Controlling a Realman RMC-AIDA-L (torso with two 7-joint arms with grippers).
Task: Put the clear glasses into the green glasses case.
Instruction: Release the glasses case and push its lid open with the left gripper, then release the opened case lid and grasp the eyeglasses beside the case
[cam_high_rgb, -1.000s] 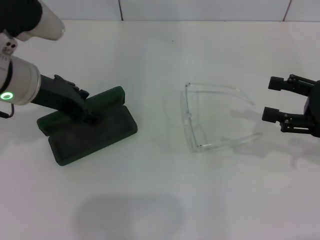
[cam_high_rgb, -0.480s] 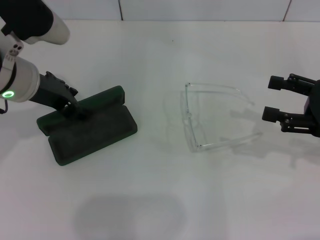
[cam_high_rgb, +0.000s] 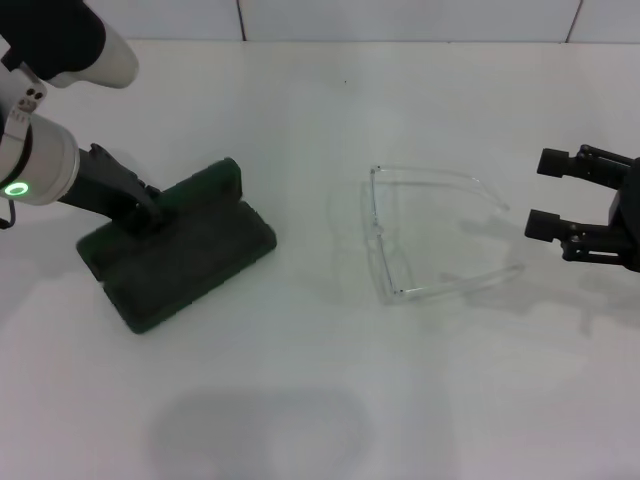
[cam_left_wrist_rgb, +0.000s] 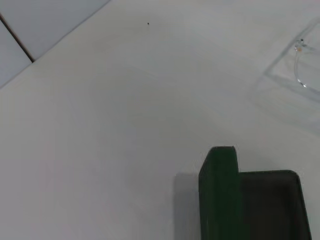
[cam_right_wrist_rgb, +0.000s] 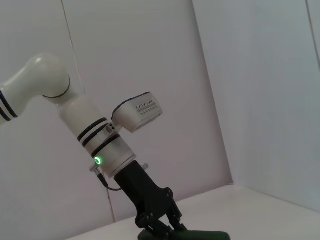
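Left gripper (cam_high_rgb: 148, 212) down at the middle of the green glasses case's far long side, fingertips at the case's raised lid edge; from the head view and the right wrist view I cannot tell whether the fingers are spread or clamped on the lid. Case sits on the white table (cam_high_rgb: 320, 400), left of centre, skewed, with the lid part-raised along the far side; the left wrist view shows the upright lid edge and the dark hollow beside it. The clear glasses (cam_high_rgb: 425, 240) lie flat on the table right of centre, arms unfolded and pointing toward the robot's right, well apart from the case. Right gripper (cam_high_rgb: 548, 195) hovers just beyond the arm tips, fingers spread, nothing between them. Judgement: the case is already open; glasses not yet picked up. Risks: the case is light and unanchored, so a push at the lid may slide or spin it, or the lid may drop shut once released. The glasses are thin, slick and lie low; a pinch on one arm could let them swing or slip, and unfolded arms may not fit the case.
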